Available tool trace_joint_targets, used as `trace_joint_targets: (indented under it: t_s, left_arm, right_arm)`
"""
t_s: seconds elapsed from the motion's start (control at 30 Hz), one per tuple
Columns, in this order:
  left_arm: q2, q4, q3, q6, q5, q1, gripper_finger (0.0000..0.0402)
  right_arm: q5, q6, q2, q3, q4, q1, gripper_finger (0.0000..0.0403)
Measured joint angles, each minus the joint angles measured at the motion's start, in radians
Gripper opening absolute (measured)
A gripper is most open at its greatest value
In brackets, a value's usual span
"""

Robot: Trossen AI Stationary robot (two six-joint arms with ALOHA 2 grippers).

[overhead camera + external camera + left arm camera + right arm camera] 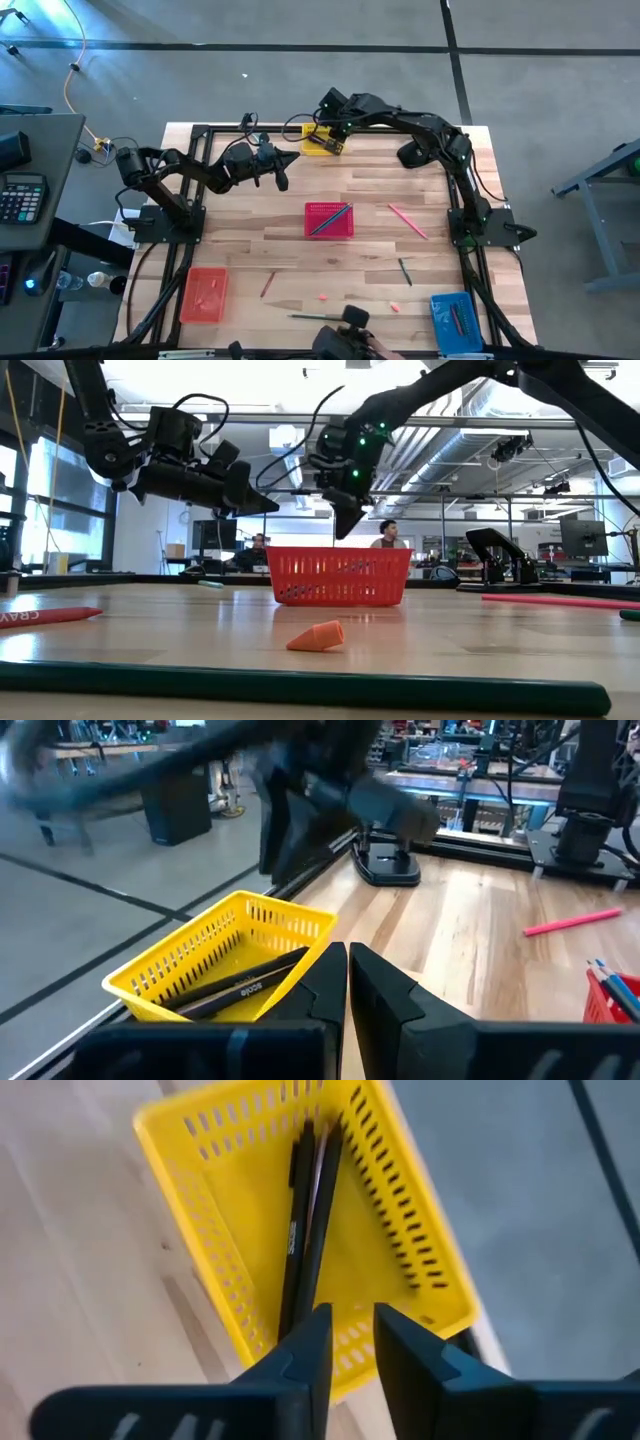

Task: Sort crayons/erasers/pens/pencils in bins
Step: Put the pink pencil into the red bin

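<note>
The yellow bin (318,141) stands at the table's far edge with black pens (305,1220) lying in it. My right gripper (350,1342) hovers above this bin, fingers pointing down, slightly open and empty. My left gripper (347,982) is shut and empty, in the air left of the yellow bin (215,960). The red bin (329,219) at the table's middle holds pencils. A pink pencil (408,221), a dark stick (404,270), a red crayon (267,285), two erasers (325,297) and a green pencil (320,317) lie flat on the table.
The orange bin (204,294) stands at the near left and the blue bin (452,318) at the near right. In the low view an eraser (317,637) and the green pencil (300,685) lie close to the near edge. People sit in the room beyond.
</note>
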Motion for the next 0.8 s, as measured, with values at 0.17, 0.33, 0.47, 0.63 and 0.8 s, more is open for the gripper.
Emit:
trace_joint_targets:
  t_s: [0.17, 0.33, 0.47, 0.63, 0.8]
  left_arm:
    - [0.0, -0.035, 0.0, -0.008, 0.0, 0.009, 0.0007]
    - [0.001, -0.048, 0.0, -0.004, 0.0, 0.024, 0.0007]
    - [0.001, -0.043, 0.0, 0.018, -0.001, 0.034, 0.0007]
    - [0.001, -0.044, 0.0, 0.02, -0.003, 0.037, 0.0007]
    - [0.001, -0.044, 0.0, 0.02, 0.003, 0.032, 0.0007]
  right_arm:
    - [-0.079, -0.016, -0.057, -0.05, 0.078, 0.0, 0.0009]
    - [-0.125, 0.02, -0.153, -0.271, 0.351, 0.012, 0.0006]
    - [-0.135, 0.063, -0.26, -0.516, 0.645, 0.035, 0.0003]
    - [-0.133, 0.104, -0.405, -0.786, 0.808, 0.06, 0.0001]
    - [-0.095, 0.163, -0.589, -0.969, 0.762, 0.106, 0.0]
